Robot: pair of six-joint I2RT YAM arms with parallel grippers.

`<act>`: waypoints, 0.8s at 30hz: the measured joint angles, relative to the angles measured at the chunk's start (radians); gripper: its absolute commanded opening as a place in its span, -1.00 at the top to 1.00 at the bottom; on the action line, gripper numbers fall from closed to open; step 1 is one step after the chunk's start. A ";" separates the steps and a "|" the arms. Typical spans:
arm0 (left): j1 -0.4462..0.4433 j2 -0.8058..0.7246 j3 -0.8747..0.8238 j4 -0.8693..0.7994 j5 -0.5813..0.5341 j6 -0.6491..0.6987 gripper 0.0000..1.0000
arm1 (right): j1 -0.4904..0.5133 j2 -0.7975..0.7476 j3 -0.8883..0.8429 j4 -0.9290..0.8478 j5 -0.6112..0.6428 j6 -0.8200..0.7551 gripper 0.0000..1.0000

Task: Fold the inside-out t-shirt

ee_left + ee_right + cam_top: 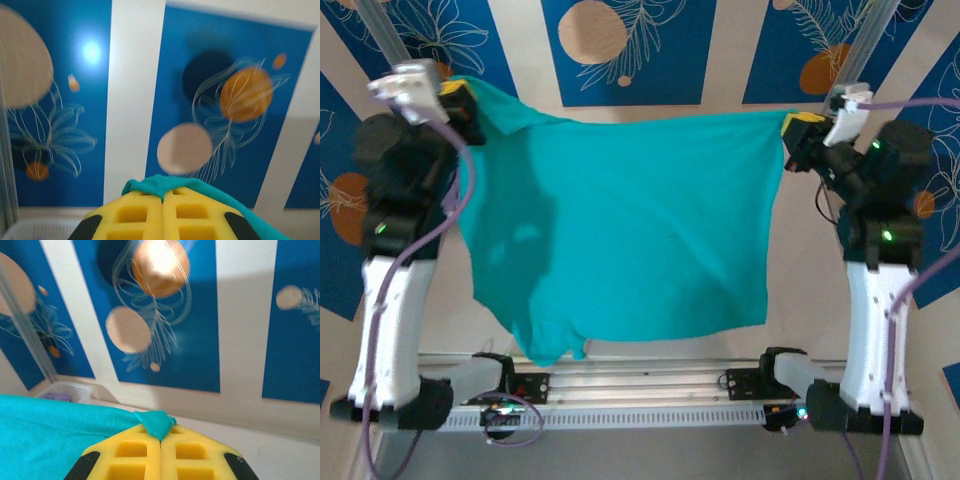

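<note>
The teal t-shirt (630,220) is hanging spread out in the air across the middle of the top view, stretched between the two arms. The left jaws are clamping one top corner at the upper left of the frame, and the right jaws are clamping the other at the upper right. In each wrist view the yellow pads (135,215) (130,452) are pressing together with only a small nub of teal cloth (150,184) (156,424) poking out above them, so both grips look shallow.

This appears to be the spreading step ahead of laying the shirt on the surface (800,300). Doing it well is calling for both arms to be moving at the same height and pace, holding the top edge just taut without tugging cloth out of those thin pinches, and letting the lower edge land first so the body is rolling down flat.

The shirt is reading as plain, soft fabric. Its top edge is running nearly straight, its right side is falling cleanly, and its lower left corner (550,345) is drooping in a bunched fold towards the bottom of the frame. Whether that corner is touching anything, I cannot tell.
</note>
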 measured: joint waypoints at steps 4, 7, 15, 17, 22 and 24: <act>0.000 0.232 -0.085 0.105 -0.018 0.000 0.96 | 0.008 0.223 -0.059 0.106 0.042 -0.009 0.99; 0.001 0.479 -0.068 0.172 -0.024 -0.003 0.86 | 0.022 0.480 -0.031 0.183 0.075 -0.008 0.79; 0.005 1.275 0.599 -0.013 -0.009 -0.056 -0.12 | 0.046 1.192 0.467 0.066 0.179 0.011 0.29; 0.006 1.326 0.657 -0.086 0.010 -0.068 -0.24 | 0.054 1.209 0.449 0.023 0.195 0.011 0.26; 0.006 1.117 0.349 -0.059 0.100 -0.140 -0.30 | 0.074 1.021 0.184 0.028 0.208 0.019 0.18; 0.005 0.921 0.085 0.016 0.155 -0.204 -0.30 | 0.081 0.873 0.016 0.036 0.206 0.034 0.17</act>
